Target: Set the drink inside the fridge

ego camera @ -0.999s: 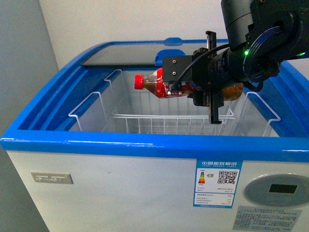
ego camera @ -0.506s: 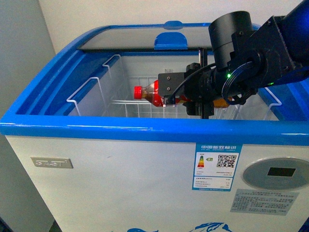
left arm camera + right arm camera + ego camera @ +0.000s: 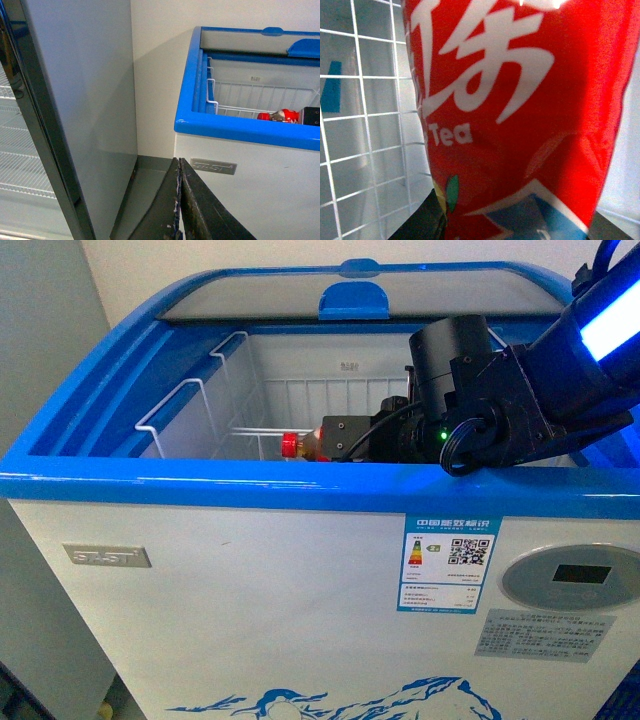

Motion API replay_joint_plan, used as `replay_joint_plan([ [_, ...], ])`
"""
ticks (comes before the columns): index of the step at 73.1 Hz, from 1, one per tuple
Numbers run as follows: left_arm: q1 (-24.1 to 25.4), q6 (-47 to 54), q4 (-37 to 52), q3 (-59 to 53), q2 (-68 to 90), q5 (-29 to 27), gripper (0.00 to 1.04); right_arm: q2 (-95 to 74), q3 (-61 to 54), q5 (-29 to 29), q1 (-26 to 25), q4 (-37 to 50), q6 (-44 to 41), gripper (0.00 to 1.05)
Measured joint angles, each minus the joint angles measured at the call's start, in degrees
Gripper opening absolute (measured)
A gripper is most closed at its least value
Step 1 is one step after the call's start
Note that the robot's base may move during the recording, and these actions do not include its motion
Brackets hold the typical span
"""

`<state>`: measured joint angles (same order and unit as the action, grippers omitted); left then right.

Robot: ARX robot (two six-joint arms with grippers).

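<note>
Fridge (image 3: pixel 300 505) interior: right claw (image 3: pixel 345 440) clamps drink (image 3: pixel 300 446); left claw (image 3: pixel 179 200) closed.

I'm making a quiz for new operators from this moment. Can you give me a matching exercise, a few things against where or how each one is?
Things:
1. bottle
2. left gripper
3. glass lid
4. energy label

States:
A. stuck on the white front of the freezer
B. shut, outside the freezer, down by its front
C. lying sideways, held by the right gripper low inside the freezer, over the wire basket
D. slid to the back

Pairs: 1-C, 2-B, 3-D, 4-A
</note>
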<state>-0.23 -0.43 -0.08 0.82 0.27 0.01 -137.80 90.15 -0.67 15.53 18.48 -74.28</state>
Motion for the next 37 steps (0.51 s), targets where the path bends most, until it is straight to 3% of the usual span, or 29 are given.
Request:
replay_joint_plan([
  [5, -0.02, 0.0, 0.0, 0.0, 0.0, 0.0, 0.03, 0.0, 0.02, -0.09, 0.02, -0.44, 1.05, 0.38],
  [29, -0.02, 0.0, 0.0, 0.0, 0.0, 0.0, 0.03, 2.56, -1.38, 0.74, 0.09, -1.9, 5.84, 0.99],
  [37, -0.02, 0.0, 0.0, 0.0, 0.0, 0.0, 0.03, 6.36, -3.76, 1.6, 0.31, -0.2, 8.31, 0.98],
])
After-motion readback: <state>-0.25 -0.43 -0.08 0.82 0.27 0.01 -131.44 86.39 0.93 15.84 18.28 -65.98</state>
